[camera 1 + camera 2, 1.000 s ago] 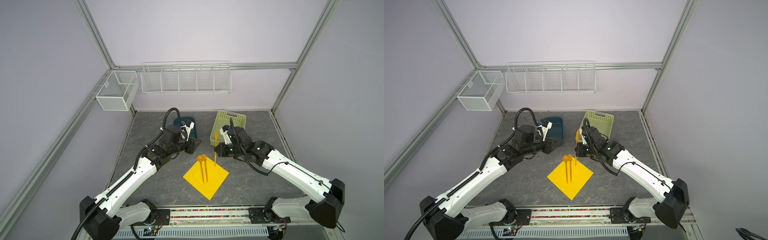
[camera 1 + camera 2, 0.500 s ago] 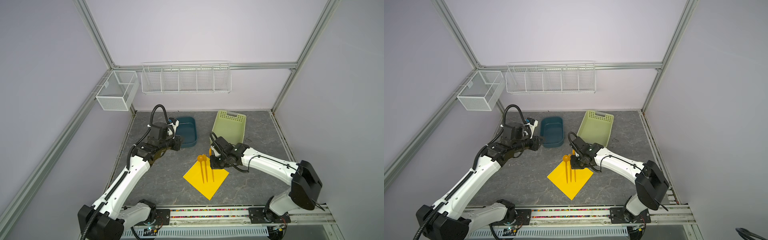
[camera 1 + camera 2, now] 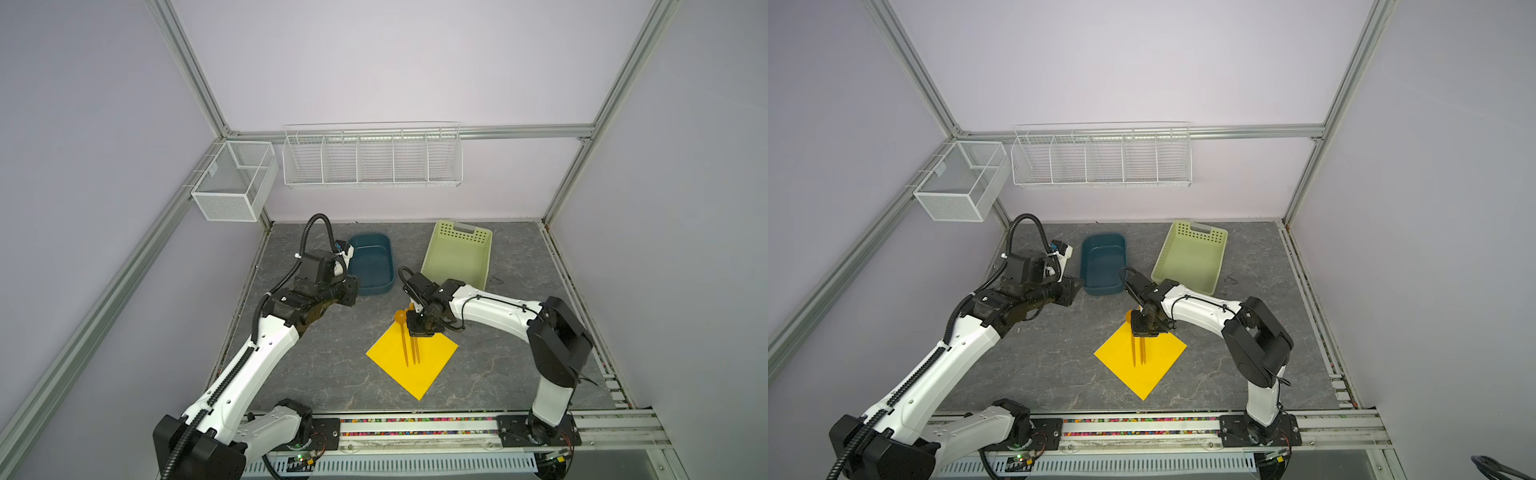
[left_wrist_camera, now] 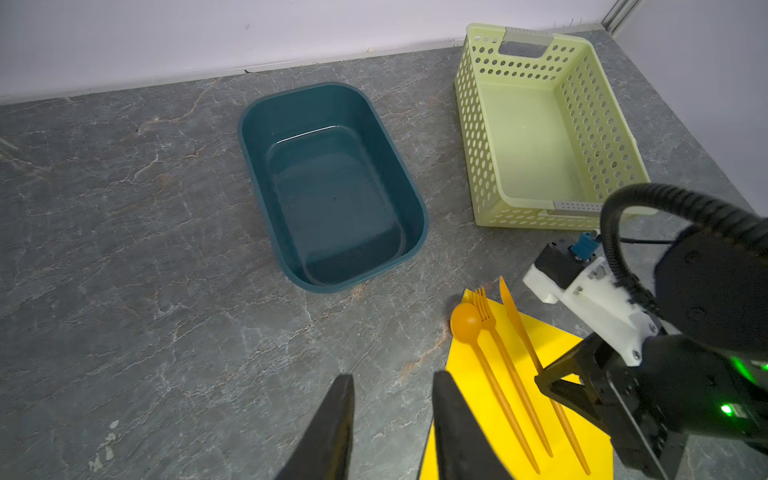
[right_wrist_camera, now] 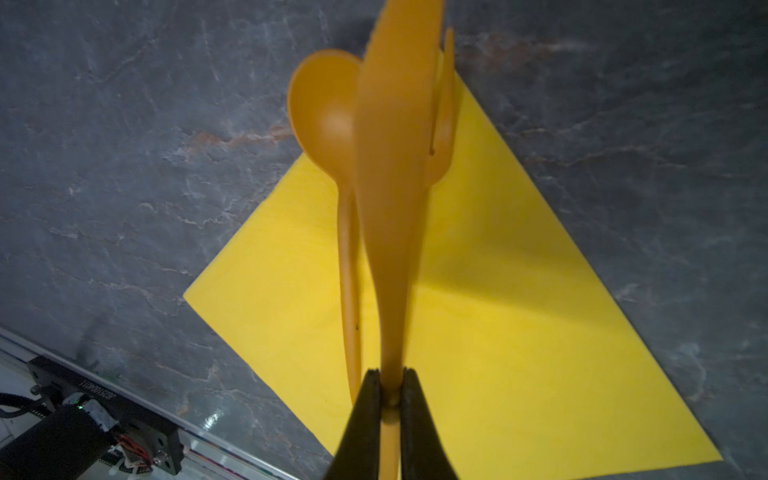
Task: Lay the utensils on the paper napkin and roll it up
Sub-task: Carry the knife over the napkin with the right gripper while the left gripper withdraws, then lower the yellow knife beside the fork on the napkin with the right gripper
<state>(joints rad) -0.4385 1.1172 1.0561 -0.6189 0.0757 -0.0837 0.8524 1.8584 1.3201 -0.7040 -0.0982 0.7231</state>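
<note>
The knife (image 5: 390, 166) is pinched by its handle in the closed right gripper (image 5: 390, 386), at or just above the yellow napkin (image 5: 519, 332), beside the fork (image 4: 485, 309) and spoon (image 4: 465, 322) lying there. It is best settled flat and parallel to them before release. The left gripper (image 4: 392, 378) stands part-open and empty.

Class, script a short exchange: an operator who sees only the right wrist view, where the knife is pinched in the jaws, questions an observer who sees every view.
Operator: Is the left gripper holding anything?
Observer: No. The left gripper is open and empty, off to the side of the napkin.
Operator: What stands past the napkin, toward the back wall?
Observer: A dark teal tub and a pale green basket, both empty.
</note>
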